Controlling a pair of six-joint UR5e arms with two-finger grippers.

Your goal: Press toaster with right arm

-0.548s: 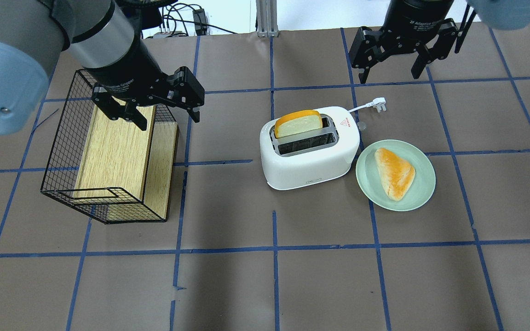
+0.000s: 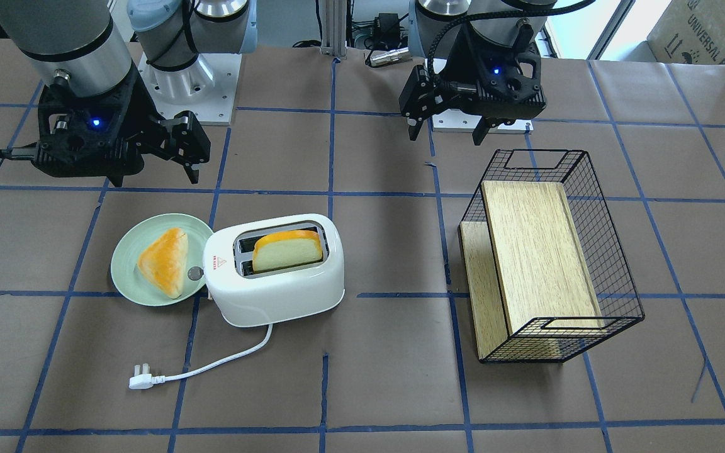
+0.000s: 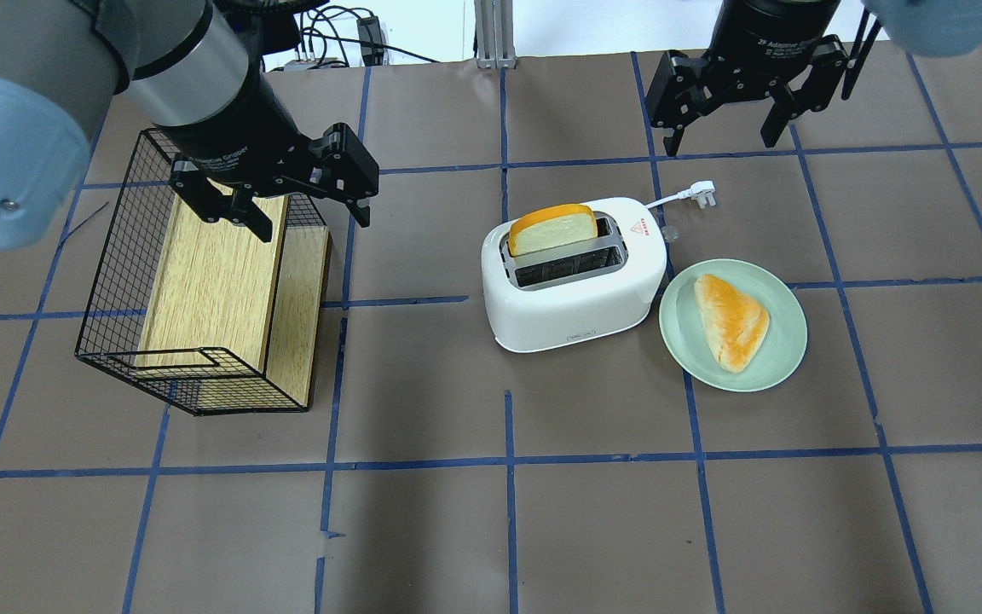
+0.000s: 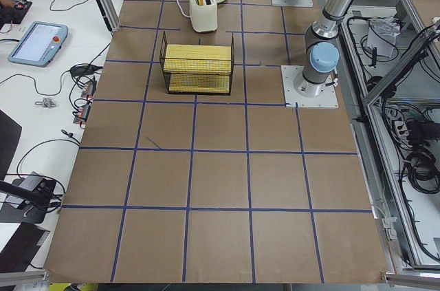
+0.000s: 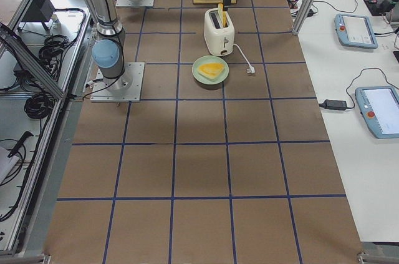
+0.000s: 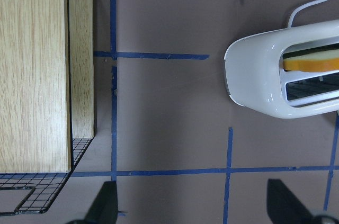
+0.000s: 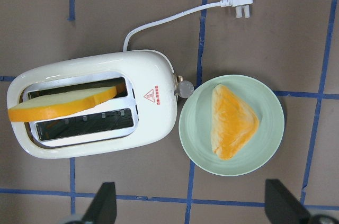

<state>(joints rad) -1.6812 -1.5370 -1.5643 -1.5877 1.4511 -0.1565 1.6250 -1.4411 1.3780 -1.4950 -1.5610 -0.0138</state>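
Rounded white plastic two-slot toaster (image 3: 576, 314), mid-table just left of pale green round plate (image 3: 785, 343): probably light, rigid, smooth-shelled, apt to skid; press down on small silver round knob (image 7: 185, 89) at its right end; black two-finger right gripper (image 3: 723, 136) spread, empty, well apart on the far side.

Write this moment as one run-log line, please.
right gripper: open, clear of toaster | left gripper: open, near wire basket | bread slice: raised in slot | press: not yet done
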